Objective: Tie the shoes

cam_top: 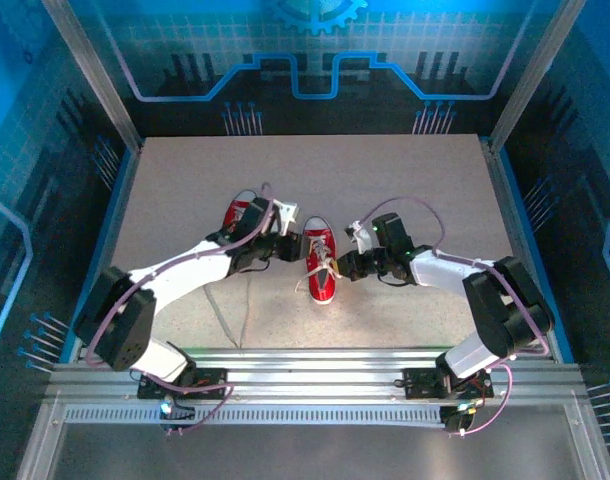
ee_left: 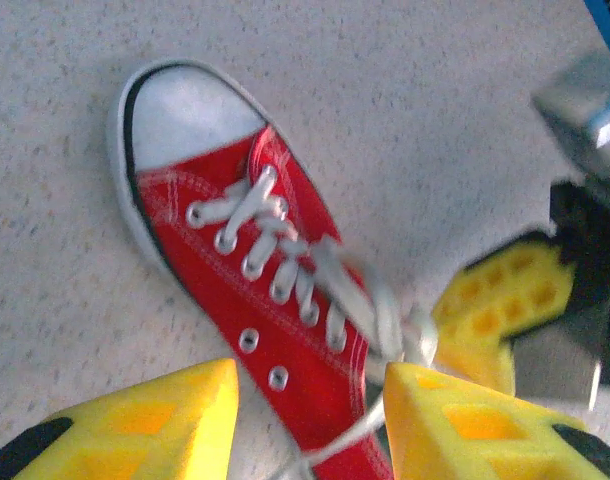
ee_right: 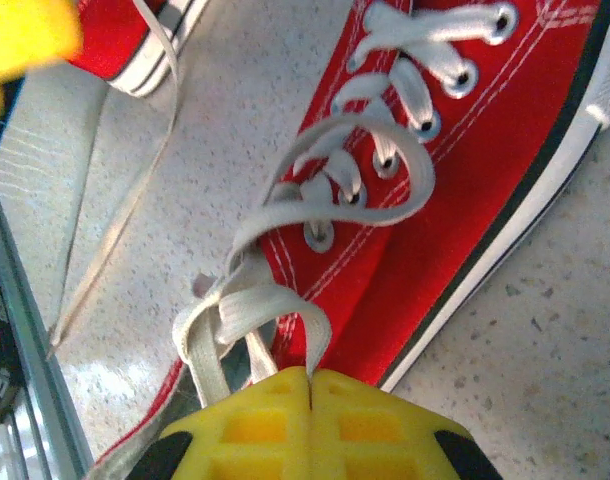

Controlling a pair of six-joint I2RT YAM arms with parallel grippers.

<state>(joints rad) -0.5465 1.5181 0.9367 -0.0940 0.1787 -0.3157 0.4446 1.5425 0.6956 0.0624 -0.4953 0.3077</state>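
Centrally on the speckled grey bench (cam_top: 405, 180), a small red canvas sneaker (cam_top: 322, 265) lies between both arms, its twin (cam_top: 241, 211) beside the left arm. The right pincer (ee_right: 310, 378) is clenched on the white lace (ee_right: 247, 300). The left pincer (ee_left: 310, 380) hangs released over the sneaker.

Even, blue-tinged light casts soft shadows; both wrist views are slightly blurred, the left claw (ee_left: 310, 372) most.

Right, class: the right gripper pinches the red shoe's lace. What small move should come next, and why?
Probably close the left gripper on the lace strand passing between its open jaws. The right gripper is shut on bunched lace at the shoe, so a second grip would let the arms pull the lace tight.
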